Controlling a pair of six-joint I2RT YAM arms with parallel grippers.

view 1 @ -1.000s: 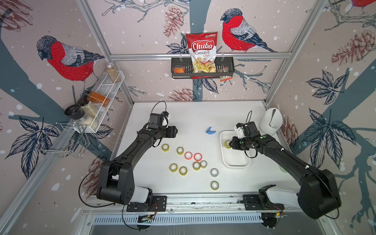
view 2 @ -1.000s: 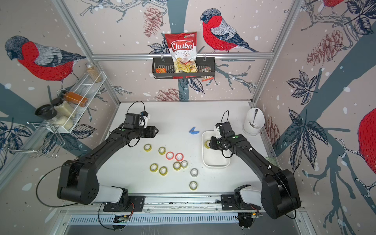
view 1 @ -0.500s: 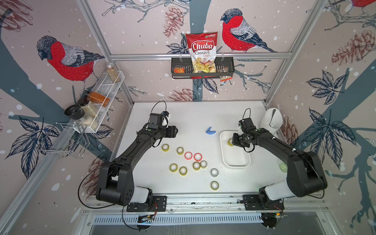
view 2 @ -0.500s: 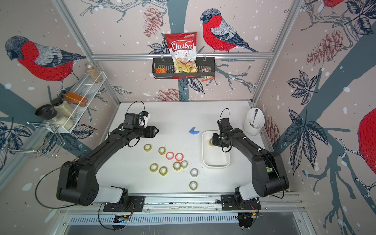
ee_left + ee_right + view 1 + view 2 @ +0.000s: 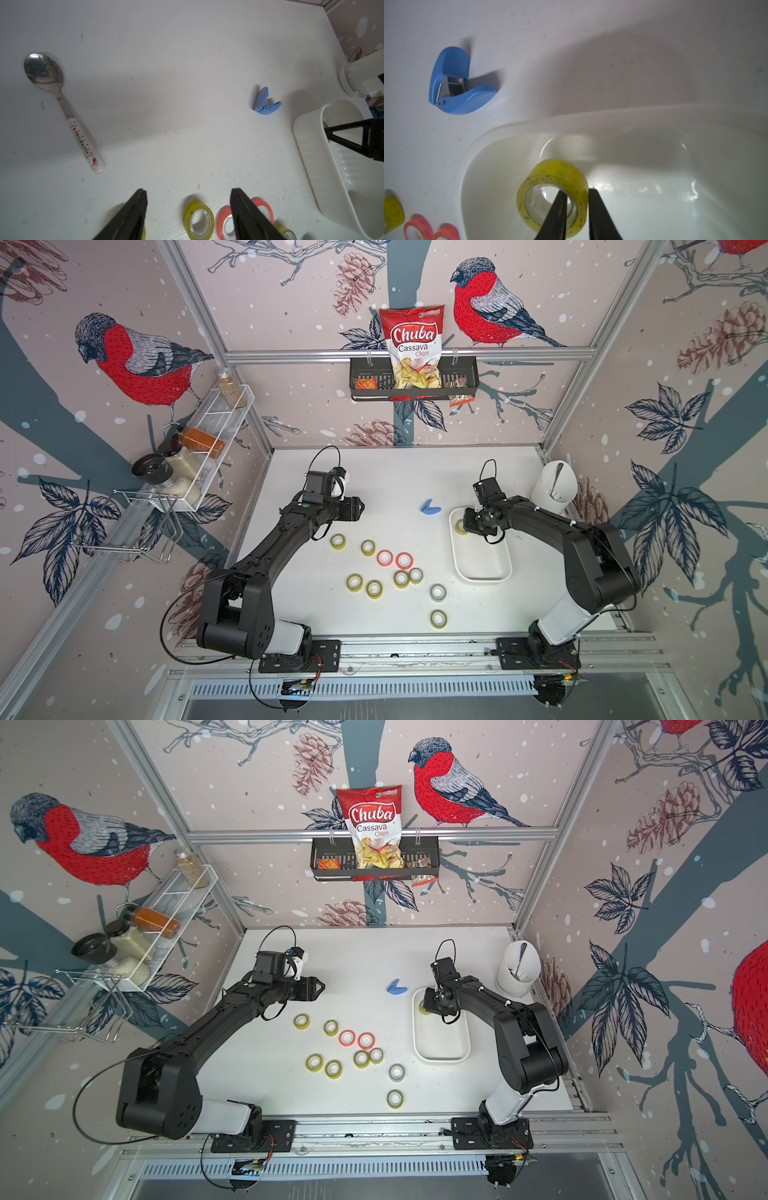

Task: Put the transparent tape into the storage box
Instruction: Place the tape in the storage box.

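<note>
The transparent tape [image 5: 556, 174], a yellowish roll with a clear core, is tilted inside the far end of the storage box [image 5: 508, 128], a shallow white tub at the table's right [image 5: 482, 578] [image 5: 440, 1056]. My right gripper [image 5: 576, 190] pinches the roll's wall, with one finger through the hole and the other outside. In both top views this gripper [image 5: 466, 524] [image 5: 428, 1004] reaches down into the box. My left gripper [image 5: 188, 189] hangs open and empty above the table, left of centre [image 5: 360, 506].
Several yellowish rolls [image 5: 368, 547], two red rolls [image 5: 385, 558] and a grey roll [image 5: 438, 592] lie mid-table. A blue tape cutter [image 5: 430, 508] sits just left of the box. A white cup [image 5: 555, 485] stands behind it. A spoon [image 5: 62, 108] lies under the left arm.
My right arm has swung its elbow inward and turned the wrist, keeping the roll at the box's far end. The left arm has hardly moved.
</note>
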